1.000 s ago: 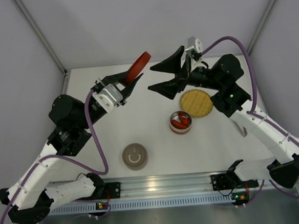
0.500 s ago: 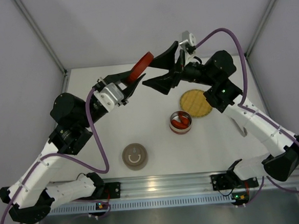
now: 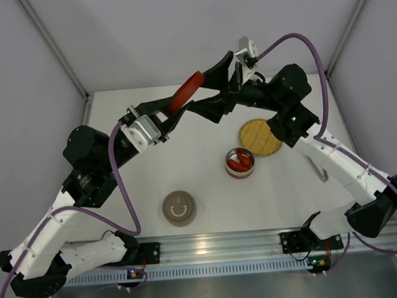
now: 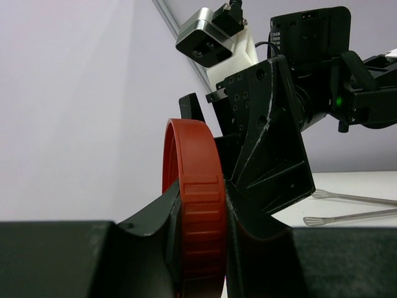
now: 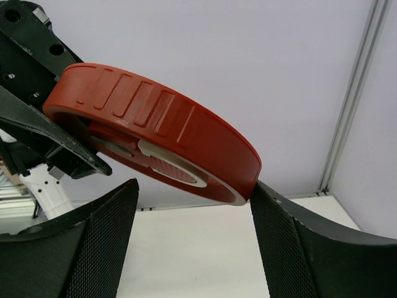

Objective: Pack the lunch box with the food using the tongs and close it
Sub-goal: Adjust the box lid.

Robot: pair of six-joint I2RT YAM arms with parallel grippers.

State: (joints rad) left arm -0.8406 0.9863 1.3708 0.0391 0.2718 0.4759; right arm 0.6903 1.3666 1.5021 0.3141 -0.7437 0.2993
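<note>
The bottom of the red lid (image 4: 192, 155) is hidden between the fingers of the left gripper (image 4: 201, 197) and cut off by the picture's bottom edge. The tongs (image 4: 347, 208) run off the right edge, so their joined end cannot be seen. From above, the food (image 3: 238, 163) in the tin (image 3: 240, 175) is too small to tell apart

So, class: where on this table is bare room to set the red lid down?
Bare, for the red lid: the stretch between the round grey tin and the lunch box. Crowded: lunch box beside yellow plate, under the right arm.
</note>
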